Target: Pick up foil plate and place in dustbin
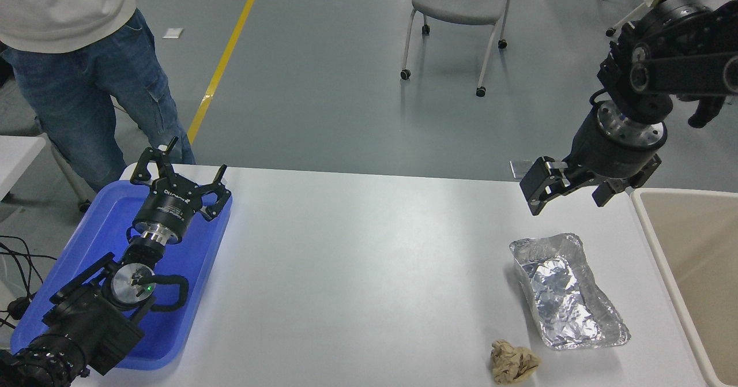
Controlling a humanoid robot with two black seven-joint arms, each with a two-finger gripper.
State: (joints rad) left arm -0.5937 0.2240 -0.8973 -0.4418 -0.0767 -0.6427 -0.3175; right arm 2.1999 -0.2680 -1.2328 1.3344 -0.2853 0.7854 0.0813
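Foil plate (567,292) lies on the white table (357,271) at its right side, crinkled, rim up, long side running away from the camera and slightly skewed. Dustbin (654,234) sits just beside it to the right, beige inside, off-white rim, partly cut by the picture edge; plate and bin close but apart. Small crumpled brown paper ball (513,362) near the plate's near-left corner, not touching it. Right gripper (571,194) hangs in the air above the table's far right edge, beyond the plate, fingers spread, holding nothing, well clear of the foil. Right arm comes in from the upper right. Left gripper (180,173) is parked at the lower left over the blue tray (196,295), fingers spread apart, empty. A person (86,58) in jeans and a light top stands at the far left side of the table. Grey chair (461,6) on the floor behind, yellow line (228,52) on the floor.
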